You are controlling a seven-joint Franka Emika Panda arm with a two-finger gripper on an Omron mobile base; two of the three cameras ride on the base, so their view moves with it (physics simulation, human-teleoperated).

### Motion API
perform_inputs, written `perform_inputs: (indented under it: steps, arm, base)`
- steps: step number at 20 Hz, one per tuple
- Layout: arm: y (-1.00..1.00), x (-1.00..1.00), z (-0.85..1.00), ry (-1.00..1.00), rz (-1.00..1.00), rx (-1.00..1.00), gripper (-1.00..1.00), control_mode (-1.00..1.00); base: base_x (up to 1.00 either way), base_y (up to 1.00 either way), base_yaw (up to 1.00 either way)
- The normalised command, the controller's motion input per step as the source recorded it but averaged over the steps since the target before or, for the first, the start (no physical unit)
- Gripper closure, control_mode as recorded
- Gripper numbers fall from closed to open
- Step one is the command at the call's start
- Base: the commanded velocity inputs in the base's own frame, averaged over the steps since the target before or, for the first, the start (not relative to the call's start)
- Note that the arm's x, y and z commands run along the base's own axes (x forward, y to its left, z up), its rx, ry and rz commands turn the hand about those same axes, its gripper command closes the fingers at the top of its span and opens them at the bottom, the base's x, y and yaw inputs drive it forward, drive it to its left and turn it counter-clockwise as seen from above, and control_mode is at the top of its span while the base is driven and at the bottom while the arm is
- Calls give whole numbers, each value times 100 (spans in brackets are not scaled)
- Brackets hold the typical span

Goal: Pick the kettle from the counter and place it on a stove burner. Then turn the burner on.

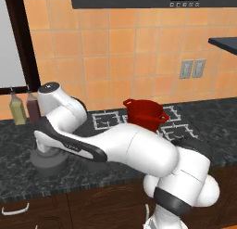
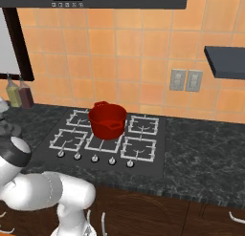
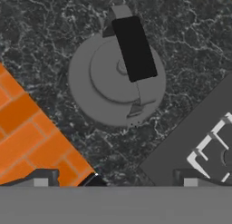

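Kettle [image 3: 115, 78] is sitting on the black speckled counter [image 3: 45, 32], seen from straight above in the hand view, with its black handle [image 3: 133, 48] arching over the lid and the handle's grey bracket pointing toward the top of that view. In the left base view the kettle [image 1: 46, 162] is lying to the left of the stove, partly hidden behind the robot's forearm. A red pot [image 2: 107, 119] is occupying the middle of the stove, standing among several grey burner grates, one of them just to its right [image 2: 139, 148]. Small silver knobs [image 2: 94, 158] are lining the stove's front edge. Two bottles [image 1: 24, 107] are standing by the tiled wall, behind the kettle. The gripper [image 3: 113, 180] is hanging above the kettle with its jaws spread wide, holding and touching nothing. The arm is reaching left and low across the counter, bent at the elbow, with the hand pointing straight down.
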Motion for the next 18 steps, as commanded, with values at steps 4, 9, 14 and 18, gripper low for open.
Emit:
perform_inputs:
  steps: [4, 9, 14, 18]
  arm:
    - [9, 46, -31, 6, 0, -6, -100, -100]
    - [14, 35, -17, 5, 0, -3, -100, -100]
    - [21, 31, -19, 2, 0, 0, -100, -100]
    - [19, 24, -23, 0, 0, 0, -100, -100]
  base:
    - [0, 0, 0]
    - [0, 0, 0]
    - [0, 0, 0]
    - [0, 0, 0]
